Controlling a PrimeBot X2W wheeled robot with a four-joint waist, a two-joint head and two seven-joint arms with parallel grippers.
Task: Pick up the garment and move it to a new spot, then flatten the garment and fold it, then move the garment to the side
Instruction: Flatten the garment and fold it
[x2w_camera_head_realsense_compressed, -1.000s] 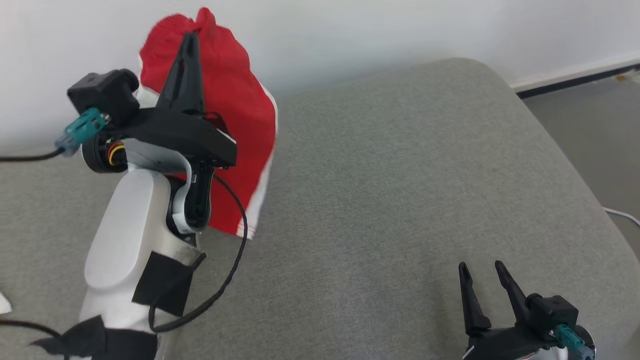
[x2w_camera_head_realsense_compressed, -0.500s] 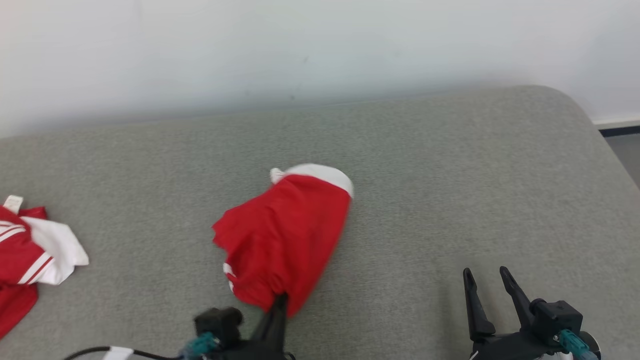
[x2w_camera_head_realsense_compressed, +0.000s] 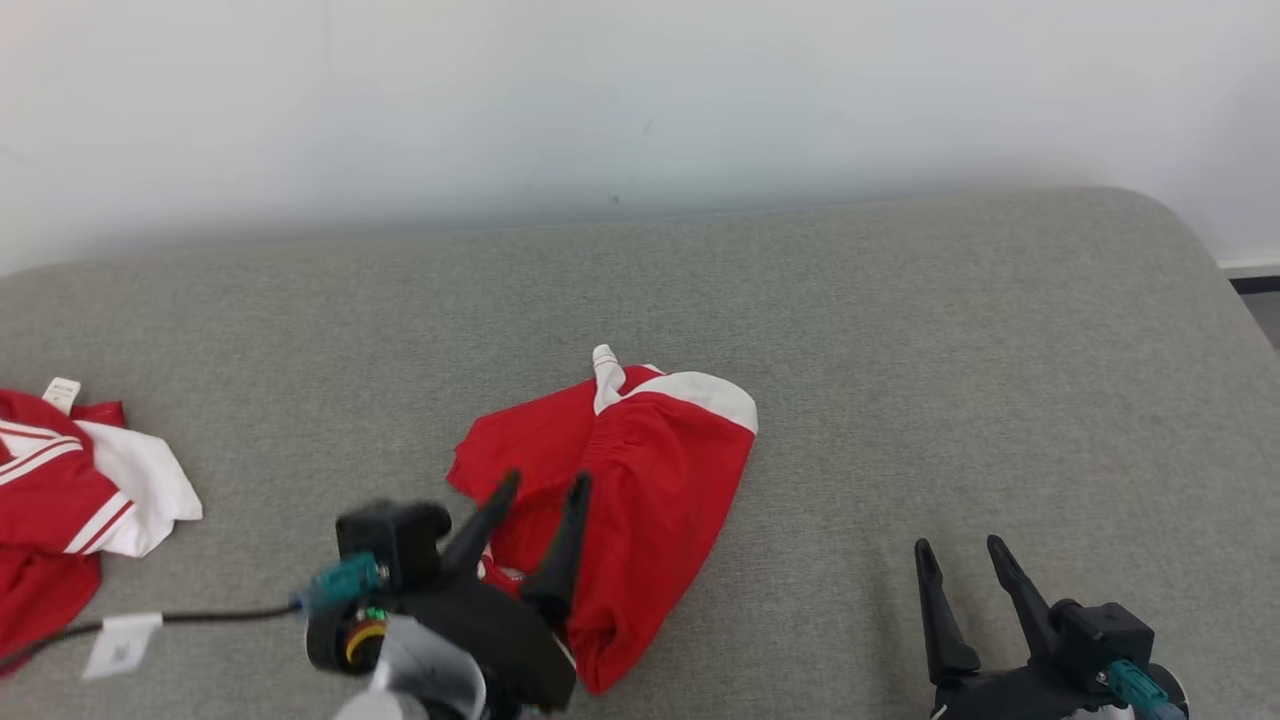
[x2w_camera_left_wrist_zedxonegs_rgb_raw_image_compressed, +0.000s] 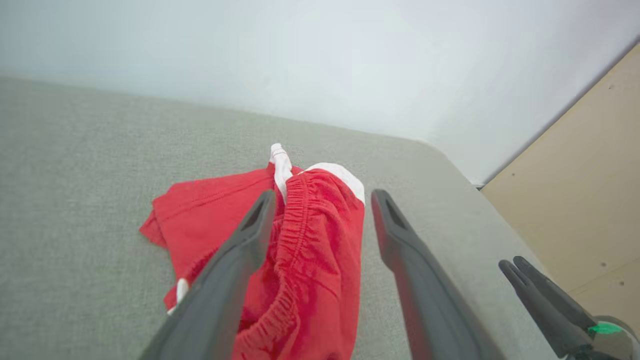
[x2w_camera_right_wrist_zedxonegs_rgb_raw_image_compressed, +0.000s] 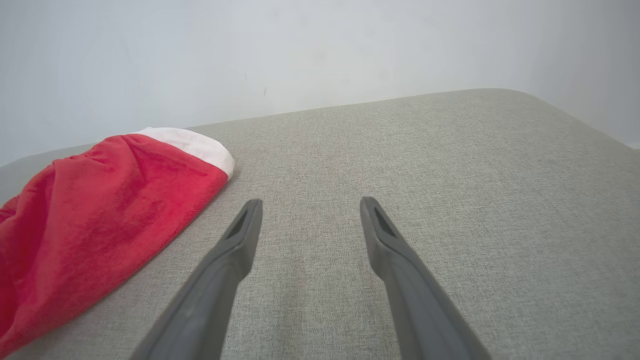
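The red garment (x2w_camera_head_realsense_compressed: 640, 500) with a white waistband lies crumpled at the centre of the head view on the grey cushion (x2w_camera_head_realsense_compressed: 900, 330), its elastic edge and a white cord end pointing toward the white wall (x2w_camera_head_realsense_compressed: 640, 90). Over its lower left part stands the left gripper (x2w_camera_head_realsense_compressed: 545, 482), fingers spread wide and holding nothing; in the left wrist view the cloth shows between and under them, and whether a finger touches it cannot be told. A second red and white garment (x2w_camera_head_realsense_compressed: 70, 490) lies bunched at the left edge, well apart, with a tagged black cable (x2w_camera_head_realsense_compressed: 125, 645) below it. At the lower right the right gripper (x2w_camera_head_realsense_compressed: 958, 545) is also spread, empty, over bare cushion beside the garment.
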